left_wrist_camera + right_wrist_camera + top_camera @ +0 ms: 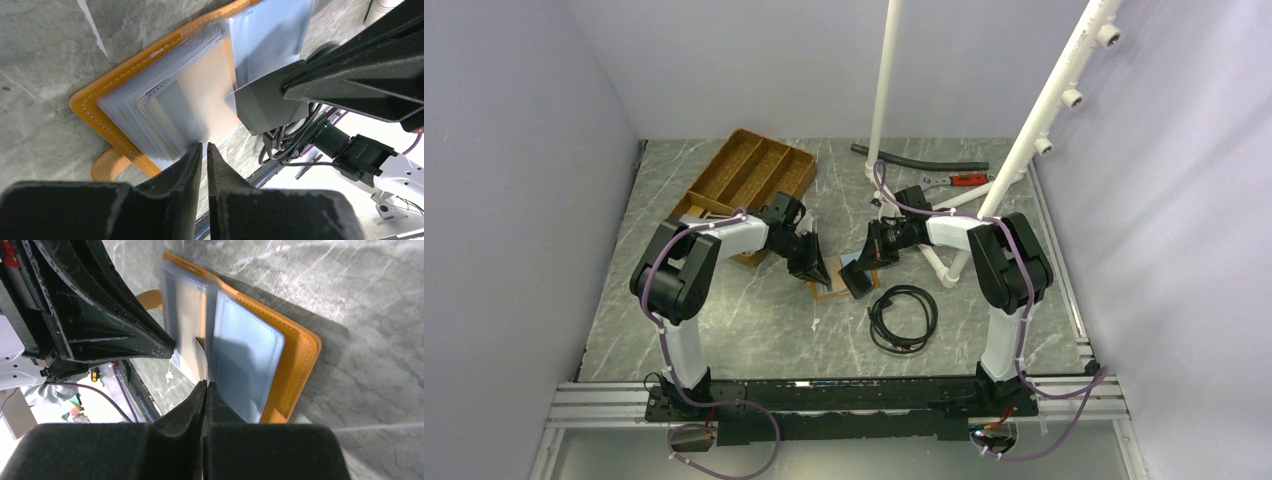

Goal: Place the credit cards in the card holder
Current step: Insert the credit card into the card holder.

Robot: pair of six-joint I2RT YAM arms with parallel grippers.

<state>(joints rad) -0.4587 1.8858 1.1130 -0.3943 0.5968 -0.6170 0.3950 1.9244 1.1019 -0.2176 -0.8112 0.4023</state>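
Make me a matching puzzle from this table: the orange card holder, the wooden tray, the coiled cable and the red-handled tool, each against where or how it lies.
Things:
1. card holder
2. wooden compartment tray
3. coiled black cable
4. red-handled tool

Places or states:
a. far left part of the table
b. far side, beside the white pipes
c. lying open, pale sleeves showing
d. just nearer than the card holder, slightly to the right

Pairs: 1-c, 2-a, 3-d, 4-b
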